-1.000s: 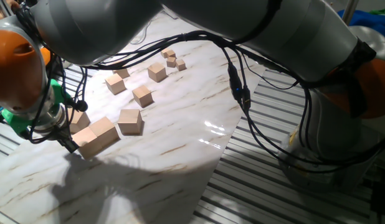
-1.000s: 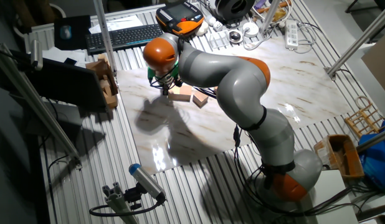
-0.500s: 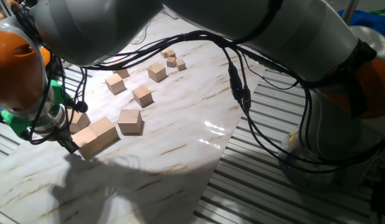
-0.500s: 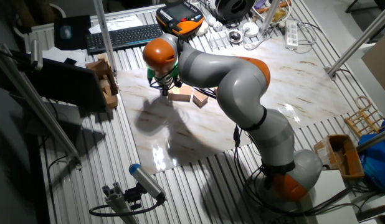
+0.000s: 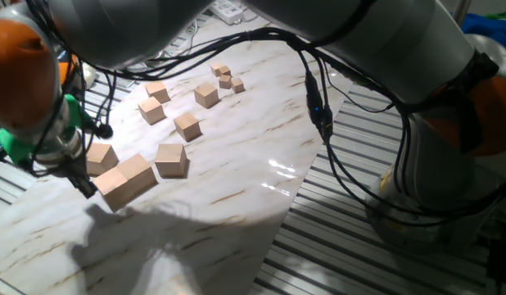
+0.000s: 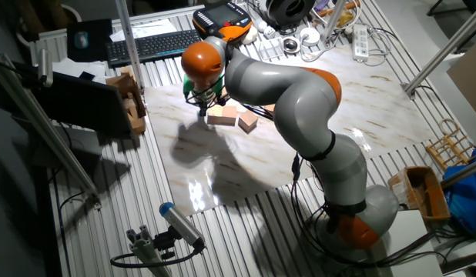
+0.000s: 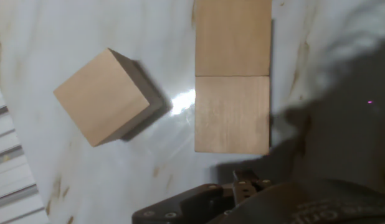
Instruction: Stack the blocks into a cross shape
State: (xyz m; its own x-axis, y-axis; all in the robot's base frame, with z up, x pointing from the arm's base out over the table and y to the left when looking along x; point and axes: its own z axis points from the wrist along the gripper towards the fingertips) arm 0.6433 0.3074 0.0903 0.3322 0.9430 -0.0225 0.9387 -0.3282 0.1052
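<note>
Two of the blocks [image 5: 126, 180] lie edge to edge in a short row on the marble board, also seen in the hand view as the row [image 7: 233, 78]. A third block [image 5: 171, 160] sits just right of them, turned at an angle [image 7: 102, 96]. A fourth block [image 5: 101, 156] lies behind the row, close to the hand. My gripper [image 5: 83, 184] hovers just left of the row's near end, lifted off the board, shut and holding nothing. In the other fixed view the gripper [image 6: 201, 111] stands beside the blocks [image 6: 222, 117].
Medium wooden cubes [image 5: 186, 127] [image 5: 152, 110] [image 5: 206, 97] lie farther back on the board, with tiny cubes [image 5: 225, 79] beyond them. Black cables [image 5: 318, 123] hang from the arm over the board's right edge. Slatted metal table [image 5: 335, 246] surrounds the board.
The hand has lifted up and slightly back from the near end of the two-block row. The blocks stay where they were.
</note>
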